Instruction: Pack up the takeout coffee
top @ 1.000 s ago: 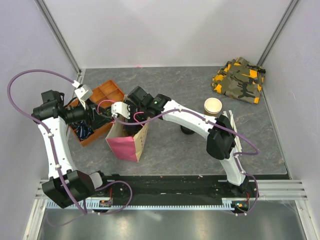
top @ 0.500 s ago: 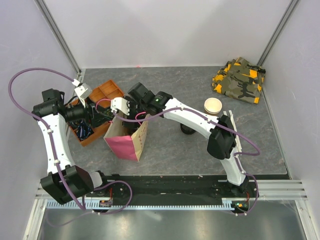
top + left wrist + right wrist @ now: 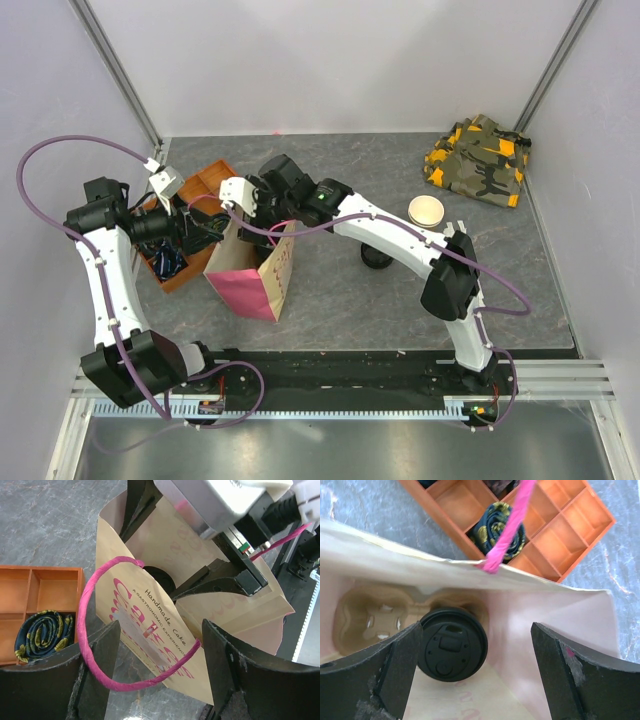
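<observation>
Near left, my left gripper (image 3: pixel 160 630) stands open, a finger on either side of the pink handle of the paper bag (image 3: pixel 250 285), apparently to steady its mouth. Just beyond, my right gripper (image 3: pixel 476 630) hangs wide open inside the bag, holding nothing. Below it the takeout coffee (image 3: pixel 451 644) sits lidded in a cardboard carrier (image 3: pixel 375 615) on the bag's floor. An orange divided tray (image 3: pixel 215 180) lies farther left, a lidless cup (image 3: pixel 426 210) far right.

— Where is the takeout coffee (image 3: pixel 451 651)?
— Inside the bag (image 3: pixel 250 285), left of centre in the top view, in the cup carrier (image 3: pixel 370 617) at its bottom.
— Around it?
— Divided tray (image 3: pixel 218 183) just left, lidless cup (image 3: pixel 427 211) right of centre, cloth (image 3: pixel 478 160) upper right.
</observation>
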Controlling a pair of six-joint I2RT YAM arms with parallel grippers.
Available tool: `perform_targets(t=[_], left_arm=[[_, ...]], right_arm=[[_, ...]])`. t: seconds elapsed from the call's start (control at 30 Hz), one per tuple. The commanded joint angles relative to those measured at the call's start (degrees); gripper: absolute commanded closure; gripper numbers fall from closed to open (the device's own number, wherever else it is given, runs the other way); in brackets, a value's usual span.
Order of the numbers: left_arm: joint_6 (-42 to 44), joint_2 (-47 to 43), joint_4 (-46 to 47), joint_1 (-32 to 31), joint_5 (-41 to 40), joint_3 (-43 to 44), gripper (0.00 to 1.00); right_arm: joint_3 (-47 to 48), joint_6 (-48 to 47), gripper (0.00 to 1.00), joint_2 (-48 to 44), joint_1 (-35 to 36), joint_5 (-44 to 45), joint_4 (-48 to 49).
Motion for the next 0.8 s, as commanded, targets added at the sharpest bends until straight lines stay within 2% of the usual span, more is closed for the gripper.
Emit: perform_targets(t=[0.0, 0.6, 0.77], left_arm=[[3.27, -0.25, -10.51, 0.47, 2.38, 1.4, 0.27], [3.45, -1.48, -10.42, 0.38, 2.47, 0.79, 0.27], [3.45, -1.04, -10.42, 0.38, 2.47, 0.79, 0.27]], right_arm=[[2.78, 2.97, 0.02, -2.97, -0.2, 1.43, 5.09], [3.75, 9.56, 0.02, -4.28, -1.78, 2.31, 12.04], [1.82, 8.26, 0.02, -6.12, -2.31, -1.99, 12.48]])
